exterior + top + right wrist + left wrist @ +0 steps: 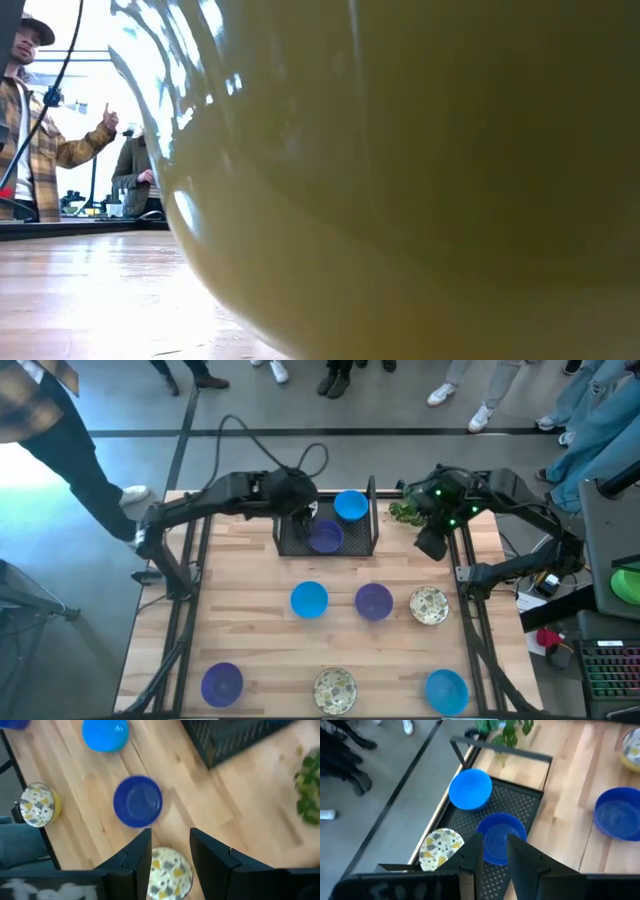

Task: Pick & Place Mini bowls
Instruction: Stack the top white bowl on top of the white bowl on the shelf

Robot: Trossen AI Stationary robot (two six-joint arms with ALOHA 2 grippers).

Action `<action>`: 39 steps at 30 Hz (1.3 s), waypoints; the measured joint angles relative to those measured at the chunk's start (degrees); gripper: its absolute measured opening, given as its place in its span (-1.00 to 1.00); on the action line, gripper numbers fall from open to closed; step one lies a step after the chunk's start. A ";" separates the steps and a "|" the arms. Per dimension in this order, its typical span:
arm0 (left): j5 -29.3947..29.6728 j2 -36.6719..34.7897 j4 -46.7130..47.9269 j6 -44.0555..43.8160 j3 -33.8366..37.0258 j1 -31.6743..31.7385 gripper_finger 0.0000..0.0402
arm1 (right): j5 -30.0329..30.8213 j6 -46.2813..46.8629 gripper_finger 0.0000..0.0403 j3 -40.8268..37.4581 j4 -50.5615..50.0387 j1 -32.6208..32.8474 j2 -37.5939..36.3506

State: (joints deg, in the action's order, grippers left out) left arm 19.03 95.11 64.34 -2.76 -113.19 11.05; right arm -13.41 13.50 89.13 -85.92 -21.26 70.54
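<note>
A black mesh tray point(290, 542) stands at the table's far middle. It holds a bright blue bowl point(470, 789), a purple bowl point(501, 837) and a cream speckled bowl point(441, 847), each resting on its base. My left gripper point(494, 855) hangs open above the tray, over the purple bowl, with nothing between its fingers. My right gripper point(170, 850) is open too. It is raised over the table's far right, above a cream speckled bowl point(167, 870). On the table stand several more mini bowls, among them a blue one point(309, 600) and a purple one point(374, 601).
A green leafy plant point(405, 510) sits just right of the tray, close to my right gripper point(432, 542). Along the near edge stand a purple point(222, 684), a cream point(335, 690) and a blue bowl point(446, 691). The cream bowl point(420, 180) fills the low view. People stand beyond the far edge.
</note>
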 joint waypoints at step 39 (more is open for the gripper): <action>0.15 -2.28 -0.38 1.30 0.07 -0.72 -0.61 | -0.09 8.96 -0.37 -45.47 10.35 0.02 -2.45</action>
State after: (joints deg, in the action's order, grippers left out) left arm 19.18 92.84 63.96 -1.45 -113.12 10.33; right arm -13.50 22.46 43.66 -75.56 -21.23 68.09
